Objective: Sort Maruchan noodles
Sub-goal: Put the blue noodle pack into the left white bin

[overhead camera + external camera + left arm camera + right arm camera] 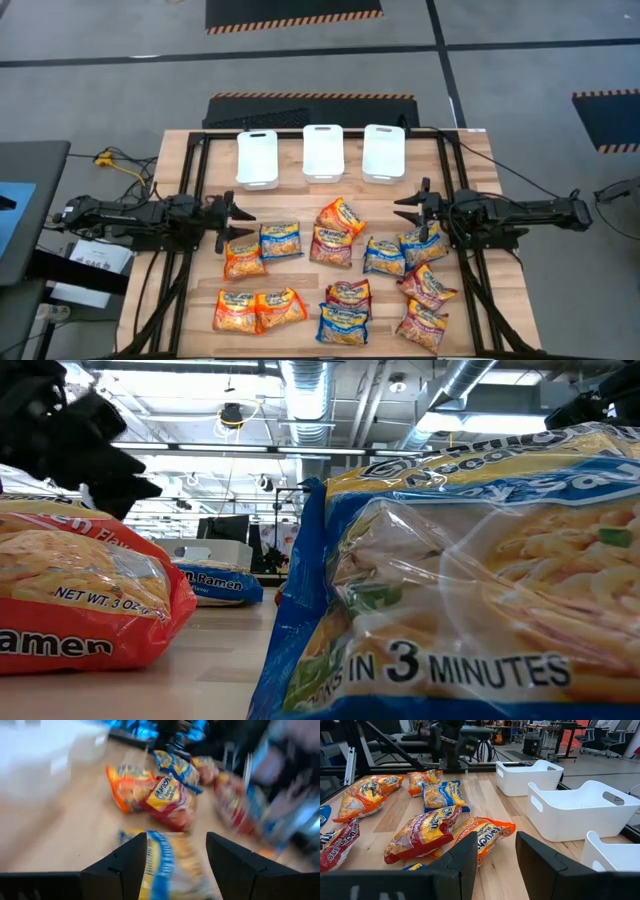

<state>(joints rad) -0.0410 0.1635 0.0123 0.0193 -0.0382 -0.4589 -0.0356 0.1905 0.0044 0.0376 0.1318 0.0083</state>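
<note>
Several Maruchan noodle packets lie flat and scattered on the wooden table (300, 285): orange ones (243, 257) (258, 310) at the left, blue ones (281, 240) (384, 256) and maroon ones (428, 287) toward the middle and right. My left gripper (240, 215) (176, 840) hovers open at the table's left, above the table, with a blue packet (165, 865) lying beyond its fingers. My right gripper (408, 208) (496, 837) hovers open at the right, facing an orange packet (482, 836) and a maroon one (422, 834). Neither touches anything.
Three white bins (257, 158) (323, 152) (384, 152) stand in a row along the table's far edge. Bare wood lies between the bins and the packets. In the low view a blue packet (450, 580) and an orange one (80, 590) fill the foreground.
</note>
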